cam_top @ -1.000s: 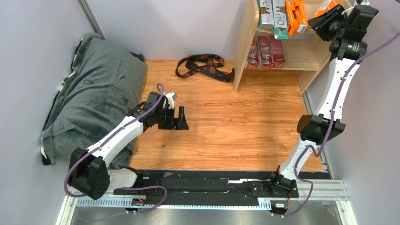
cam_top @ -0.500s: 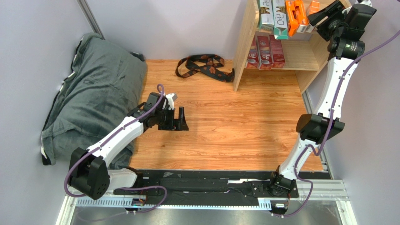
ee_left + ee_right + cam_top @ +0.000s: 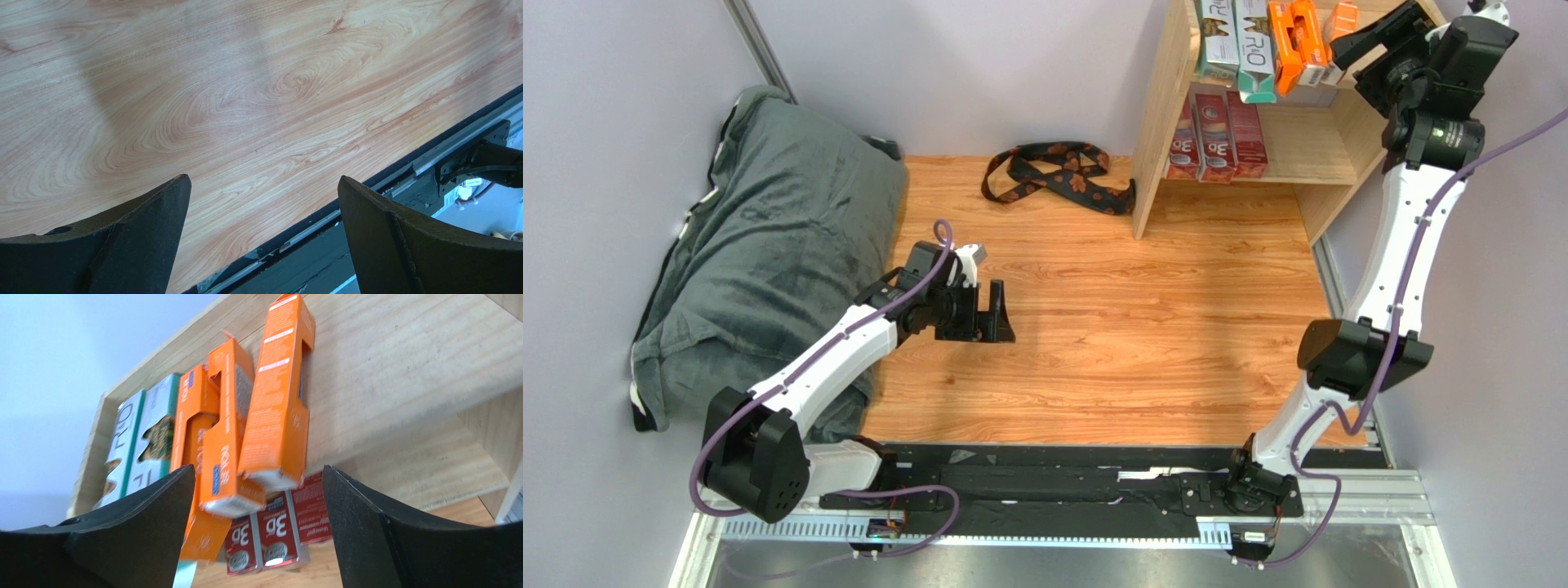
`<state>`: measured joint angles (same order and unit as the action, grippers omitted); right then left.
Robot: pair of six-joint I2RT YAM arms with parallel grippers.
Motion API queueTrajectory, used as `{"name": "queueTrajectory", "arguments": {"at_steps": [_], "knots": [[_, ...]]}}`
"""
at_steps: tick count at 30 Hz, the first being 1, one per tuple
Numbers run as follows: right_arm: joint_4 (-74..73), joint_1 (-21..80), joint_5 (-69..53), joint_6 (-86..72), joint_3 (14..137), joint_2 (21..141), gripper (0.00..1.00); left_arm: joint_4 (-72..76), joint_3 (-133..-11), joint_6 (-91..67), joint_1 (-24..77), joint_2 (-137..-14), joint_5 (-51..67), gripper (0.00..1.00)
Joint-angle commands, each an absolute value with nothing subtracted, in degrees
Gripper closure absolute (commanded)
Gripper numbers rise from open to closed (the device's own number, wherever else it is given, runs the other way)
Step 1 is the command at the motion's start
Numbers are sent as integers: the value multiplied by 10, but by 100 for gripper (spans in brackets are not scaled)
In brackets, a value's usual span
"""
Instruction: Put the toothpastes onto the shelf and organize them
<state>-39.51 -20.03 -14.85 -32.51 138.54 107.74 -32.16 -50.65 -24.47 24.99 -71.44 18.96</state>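
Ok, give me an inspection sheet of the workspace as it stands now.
Surface: wood-grain table, bare under the left gripper.
Job's things: shelf top tier holds silver-white box, teal box, three orange boxes loosely fanned; three dark red boxes on lower tier.
Clutter: patterned strap on table left of shelf; dark grey cushion at left.
Grippers: left gripper open, empty; right gripper open at top tier, fingers clear of the boxes.
Cables: purple cables along both arms, snagging nothing.
Surroundings: grey walls; metal rail at near edge.
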Motion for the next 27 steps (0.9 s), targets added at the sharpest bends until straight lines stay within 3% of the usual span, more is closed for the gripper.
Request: {"name": "queueTrajectory", "arguments": {"at_steps": [1, 8, 15, 27], "knots": [[-350, -194, -149, -326, 1326, 949, 19, -329, -539, -222, 248, -679, 190, 1], [-331, -141, -112, -293, 1098, 736, 6, -375, -604, -211, 249, -629, 163, 1], [-356, -126, -105, -289, 898, 532, 4, -428, -687, -202, 249, -571, 148, 1], [-461, -126, -120, -258, 780, 380, 0, -435, -715, -217, 248, -476, 134, 1]]}}
